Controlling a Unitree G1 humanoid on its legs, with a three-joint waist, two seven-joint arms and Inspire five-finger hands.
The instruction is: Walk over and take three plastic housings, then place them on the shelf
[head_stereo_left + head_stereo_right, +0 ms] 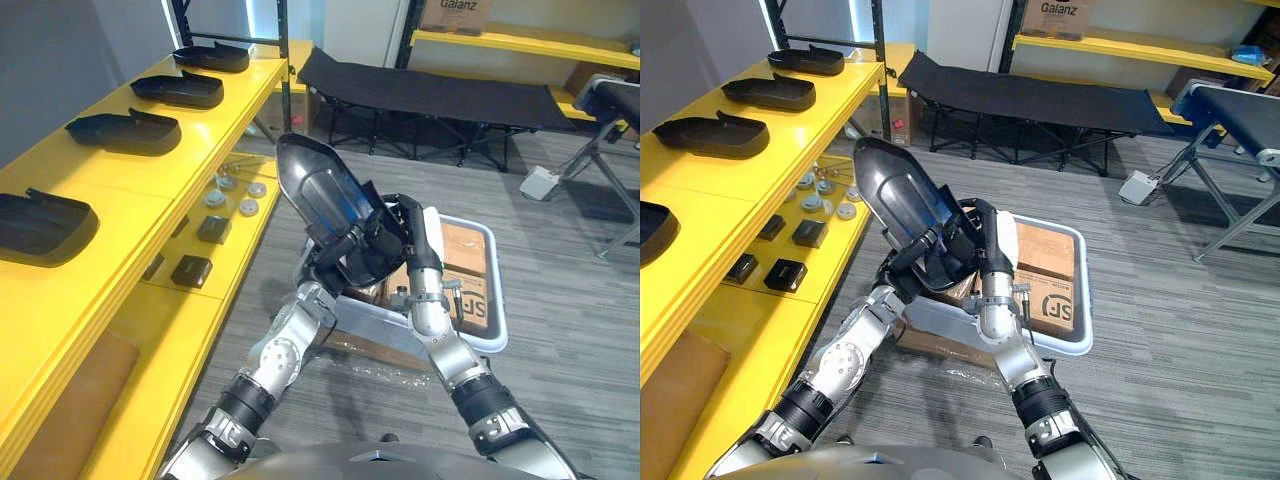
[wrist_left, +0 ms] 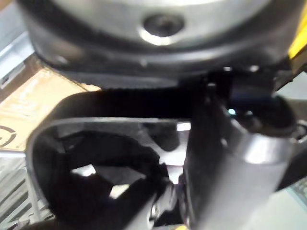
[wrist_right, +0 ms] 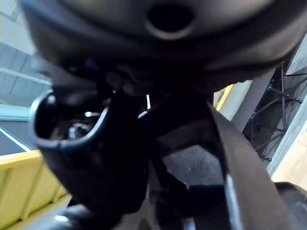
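The fingers of both hands are curled round the broad lower end of one black plastic housing (image 1: 318, 190). The left hand (image 1: 330, 265) grips it from beneath and the right hand (image 1: 403, 232) clasps it from the side. The housing is raised and tilted with its narrow rounded tip uppermost. It is a glossy shell with a bluish sheen on the face turned to the head camera, and the left wrist view shows its hollow, ribbed inside. It hangs in the air over a white bin (image 1: 496, 300), touching only the hands.

Dark fingers against dark plastic make it hard to tell where each fingertip lies, and the hands cover the housing's wide end.

The bin holds cardboard boxes (image 1: 466, 262), partly hidden behind the right forearm. To the left is a yellow shelf (image 1: 110, 190). Four more housings (image 1: 125, 132) lie in a row along its top board, well apart, the nearest one cut off by the view's edge. On the lower board sit small black boxes (image 1: 213, 229) and round silver pieces (image 1: 245, 195). Beyond the bin, a black folding cot (image 1: 430, 95) stands on the grey floor.
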